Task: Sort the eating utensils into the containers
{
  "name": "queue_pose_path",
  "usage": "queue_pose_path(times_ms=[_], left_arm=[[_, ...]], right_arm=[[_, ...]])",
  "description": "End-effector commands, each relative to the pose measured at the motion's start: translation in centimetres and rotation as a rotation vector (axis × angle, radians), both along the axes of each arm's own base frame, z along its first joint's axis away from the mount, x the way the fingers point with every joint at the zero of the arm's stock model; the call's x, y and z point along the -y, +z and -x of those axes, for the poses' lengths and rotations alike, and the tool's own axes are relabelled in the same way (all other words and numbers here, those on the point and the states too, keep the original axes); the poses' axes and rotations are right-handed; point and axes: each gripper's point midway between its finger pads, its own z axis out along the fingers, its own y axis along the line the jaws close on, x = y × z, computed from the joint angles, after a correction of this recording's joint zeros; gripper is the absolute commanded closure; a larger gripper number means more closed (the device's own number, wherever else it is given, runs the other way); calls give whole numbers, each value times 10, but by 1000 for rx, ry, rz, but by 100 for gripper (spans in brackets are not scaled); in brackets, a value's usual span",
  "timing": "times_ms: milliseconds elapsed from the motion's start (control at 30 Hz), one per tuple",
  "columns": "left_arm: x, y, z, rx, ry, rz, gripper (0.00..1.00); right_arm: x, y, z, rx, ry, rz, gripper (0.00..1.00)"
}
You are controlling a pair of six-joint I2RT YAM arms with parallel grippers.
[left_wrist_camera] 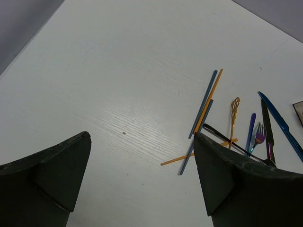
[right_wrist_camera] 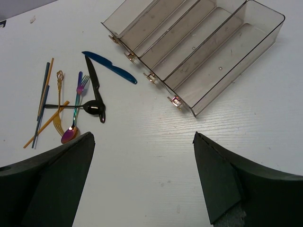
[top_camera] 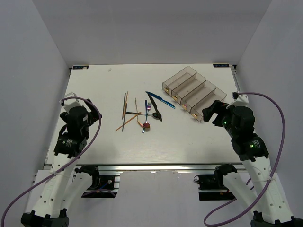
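The eating utensils lie in a loose pile mid-table: thin orange and blue-grey chopsticks (top_camera: 125,111), a blue knife (top_camera: 160,100), a black knife (top_camera: 155,108), an iridescent fork (top_camera: 148,108) and a spoon (top_camera: 146,126). The right wrist view also shows the blue knife (right_wrist_camera: 110,67), a black spoon (right_wrist_camera: 92,108) and a gold-toned fork (right_wrist_camera: 59,104). The containers (top_camera: 191,92), four joined smoky bins, stand empty at the back right. My left gripper (left_wrist_camera: 142,136) hangs open left of the pile. My right gripper (right_wrist_camera: 143,135) hangs open in front of the containers (right_wrist_camera: 239,68).
The white table (top_camera: 104,142) ends at a metal rail along its near edge. Grey walls close in the left, right and back sides. A purple cable loops beside each arm.
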Motion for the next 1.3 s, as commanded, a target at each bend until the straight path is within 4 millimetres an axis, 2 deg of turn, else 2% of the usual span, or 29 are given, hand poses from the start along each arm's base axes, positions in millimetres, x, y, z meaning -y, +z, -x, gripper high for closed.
queue_pose_path(times_ms=[0, 167, 267, 367, 400, 433, 467, 500, 533, 600, 633, 667, 700, 767, 833, 867, 967, 1000, 1100, 1200, 1267], left_arm=[[3, -3, -2, -3, -14, 6, 2], [6, -4, -5, -13, -30, 13, 2], [20, -5, -11, -19, -85, 54, 2], [40, 0, -27, -38, -140, 133, 2], [46, -13, -36, -107, -141, 146, 2], [50, -3, -44, -104, -146, 151, 2], [55, -6, -50, -130, -152, 150, 2], [65, -10, -55, -161, -164, 149, 2], [74, -27, -64, -223, -171, 139, 2], [95, -29, -77, -238, -204, 149, 2], [102, -36, -82, -257, -214, 152, 2], [110, -51, -91, -301, -216, 147, 2], [120, -56, -97, -304, -224, 155, 3], [140, -77, -110, -353, -243, 142, 5], [153, -88, -118, -382, -237, 118, 9], [169, -99, -124, -412, -253, 91, 10], [189, -115, -133, -448, -267, 45, 15], [196, -126, -143, -470, -264, 33, 19], [204, -142, -157, -501, -263, 7, 25], [210, -148, -169, -502, -262, -5, 32], [213, -154, -173, -515, -269, -10, 41]], right_arm=[[0, 12, -1, 40, 0, -6, 11], [-6, 4, -3, 16, 25, -21, 11], [-10, -1, -5, -4, 39, -27, 11], [-20, -8, -7, -43, 86, -35, 11], [-24, -9, -7, -53, 108, -42, 11], [-28, -11, -6, -66, 133, -47, 11], [-32, -17, -8, -92, 149, -46, 11], [-36, -19, -8, -104, 168, -54, 11], [-37, -22, -9, -117, 177, -54, 11], [-42, -28, -11, -142, 199, -50, 11], [-42, -30, -12, -151, 201, -44, 11], [-43, -35, -14, -169, 206, -36, 11], [-42, -36, -16, -175, 204, -27, 11], [-41, -43, -18, -200, 197, -10, 11], [-38, -51, -19, -223, 183, 18, 11], [-36, -53, -19, -226, 179, 28, 11], [-35, -59, -18, -233, 175, 46, 11], [-36, -60, -17, -232, 182, 44, 11], [-40, -60, -15, -222, 203, 36, 11], [-42, -57, -13, -207, 215, 35, 11], [-44, -56, -13, -202, 224, 34, 11]])
